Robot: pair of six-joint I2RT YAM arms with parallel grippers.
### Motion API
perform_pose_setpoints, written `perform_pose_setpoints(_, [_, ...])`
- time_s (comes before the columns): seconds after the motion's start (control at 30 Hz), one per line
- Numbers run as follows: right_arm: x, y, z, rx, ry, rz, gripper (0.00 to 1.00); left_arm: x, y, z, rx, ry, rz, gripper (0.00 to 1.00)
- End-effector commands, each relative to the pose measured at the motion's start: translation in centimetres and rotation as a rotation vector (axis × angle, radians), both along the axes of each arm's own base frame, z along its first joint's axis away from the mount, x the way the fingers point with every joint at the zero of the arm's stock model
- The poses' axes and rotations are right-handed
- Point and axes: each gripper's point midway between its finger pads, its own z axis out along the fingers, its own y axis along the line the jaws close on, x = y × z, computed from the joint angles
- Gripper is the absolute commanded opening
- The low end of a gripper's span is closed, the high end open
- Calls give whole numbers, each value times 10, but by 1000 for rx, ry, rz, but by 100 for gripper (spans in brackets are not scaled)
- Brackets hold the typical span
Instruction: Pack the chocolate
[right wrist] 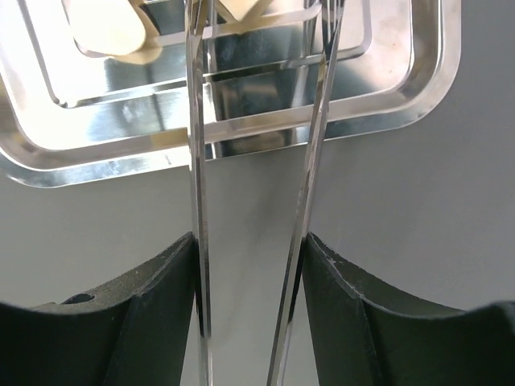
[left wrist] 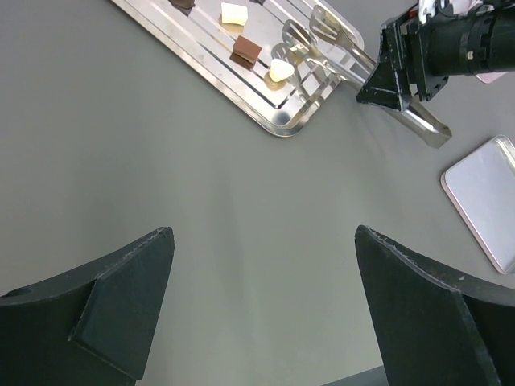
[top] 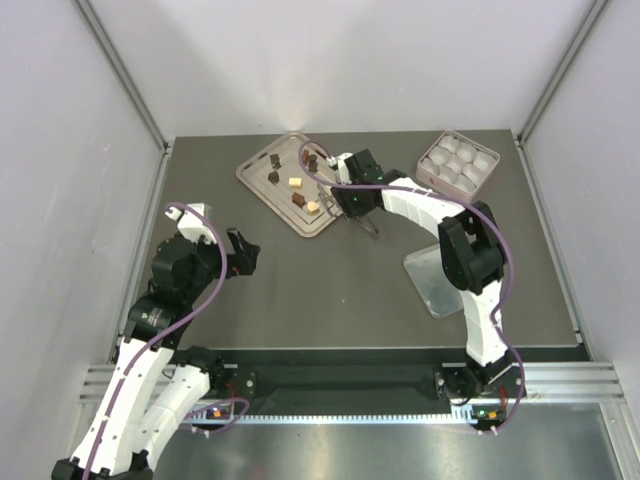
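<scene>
Top external showed you two cream and at least five dark chocolate pieces (top: 295,182) on the steel tray (top: 250,172) at 12 o'clock. Your right gripper (right wrist: 249,277) squeezed one pair of tongs (right wrist: 196,161); your left gripper (left wrist: 263,241) gaped wide, empty.

No readable text, label, brand, number or sign shows in any view

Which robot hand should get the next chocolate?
Probably the right hand: it grips the tongs, whose tips reach over the tray beside a cream chocolate. The left hand is open and empty over the table, away from the tray.
</scene>
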Motion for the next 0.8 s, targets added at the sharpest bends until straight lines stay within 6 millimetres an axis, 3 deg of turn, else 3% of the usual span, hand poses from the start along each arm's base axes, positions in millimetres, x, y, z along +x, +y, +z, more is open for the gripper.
perform_pose_setpoints(0.0, [13,11,50,95,-76,4,52,6,-1,16,-6,-65,-2,99])
perform_pose_setpoints(0.43, [11,13,51,91,-29,0,48,5,0,17,-7,-67,3,99])
perform_pose_setpoints(0.77, [11,9,40,69,33,-25,45,5,1,18,-8,-72,8,99])
